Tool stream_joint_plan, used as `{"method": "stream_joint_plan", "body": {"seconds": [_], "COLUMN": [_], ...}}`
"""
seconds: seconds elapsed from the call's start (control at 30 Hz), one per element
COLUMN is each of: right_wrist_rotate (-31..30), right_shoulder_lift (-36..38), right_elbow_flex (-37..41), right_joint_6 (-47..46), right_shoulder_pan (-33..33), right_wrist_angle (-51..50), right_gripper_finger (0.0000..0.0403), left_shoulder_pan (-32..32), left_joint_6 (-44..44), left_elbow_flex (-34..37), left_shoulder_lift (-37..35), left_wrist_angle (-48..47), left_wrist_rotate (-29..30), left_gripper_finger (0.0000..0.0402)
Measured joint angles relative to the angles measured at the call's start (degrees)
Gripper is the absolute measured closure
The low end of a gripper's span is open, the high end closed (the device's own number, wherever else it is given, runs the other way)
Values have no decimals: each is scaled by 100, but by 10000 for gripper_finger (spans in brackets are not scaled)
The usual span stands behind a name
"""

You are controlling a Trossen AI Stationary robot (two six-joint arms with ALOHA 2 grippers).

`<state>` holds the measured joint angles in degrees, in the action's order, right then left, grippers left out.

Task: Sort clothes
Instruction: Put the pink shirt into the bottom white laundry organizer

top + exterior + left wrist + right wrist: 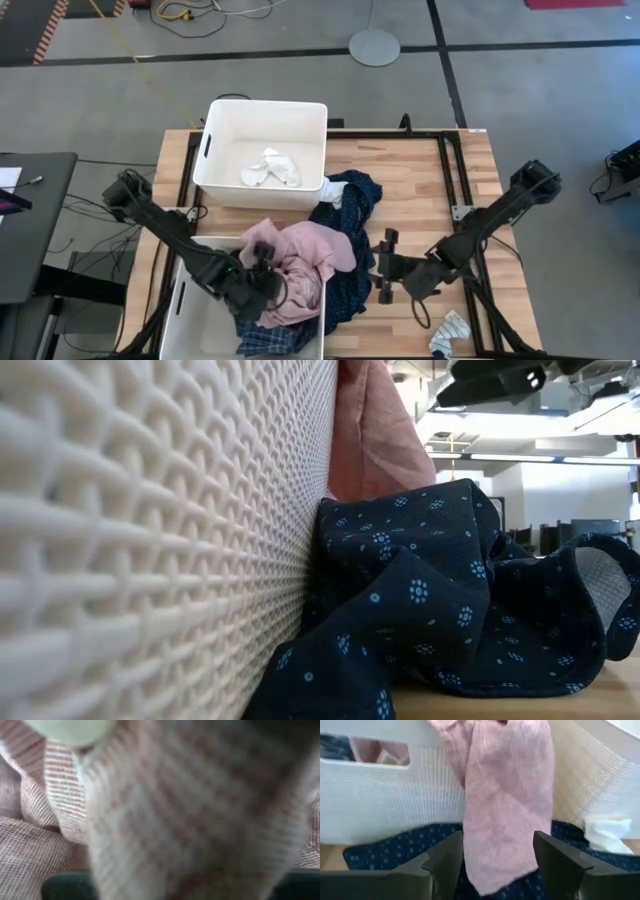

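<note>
From above, the pale pink shirt (305, 262) is seen draped over the rim of the near bin (190, 315), its long axis running out toward the navy dotted piece (350, 235) on the bench (420, 200). The left pincer (262, 262) is clamped together on the pink cloth. The right pincer (384, 265) is held up beside the navy piece.

In the low view, pink fabric (375, 435) hangs straight down the bin wall (150, 540).

In the right wrist view, the fingers (445, 865) are held apart before the hanging shirt (510, 805).

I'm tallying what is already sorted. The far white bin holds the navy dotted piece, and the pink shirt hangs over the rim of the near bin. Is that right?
Not quite. The far white bin holds small white socks, as the high view shows. The navy dotted piece lies on the table beside the bins. The pink shirt does hang over the near bin's rim.
</note>
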<state>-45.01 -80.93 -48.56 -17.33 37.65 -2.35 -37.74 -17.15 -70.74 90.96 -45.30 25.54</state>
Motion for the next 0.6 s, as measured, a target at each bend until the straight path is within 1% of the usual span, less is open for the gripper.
{"method": "stream_joint_plan", "body": {"seconds": [0.17,0.3,0.47,0.6], "right_wrist_rotate": [242,325,309,308], "right_shoulder_lift": [-173,-614,-1179,-1455], "right_elbow_flex": [196,208,210,208], "right_joint_6": [416,772,1139,1416], "right_shoulder_pan": [-127,-309,-635,-764], "right_wrist_angle": [1025,1738,2735,3436], "right_gripper_finger": [137,137,137,137], "left_shoulder_pan": [164,259,327,330], "left_joint_6": [-93,-54,58,57], "left_elbow_flex": [328,522,559,561], "left_shoulder_lift": [2,4,7,9], "left_wrist_angle": [204,475,634,639], "left_wrist_rotate": [-119,-127,-138,-136], "left_gripper_finger": [389,383,369,369]}}
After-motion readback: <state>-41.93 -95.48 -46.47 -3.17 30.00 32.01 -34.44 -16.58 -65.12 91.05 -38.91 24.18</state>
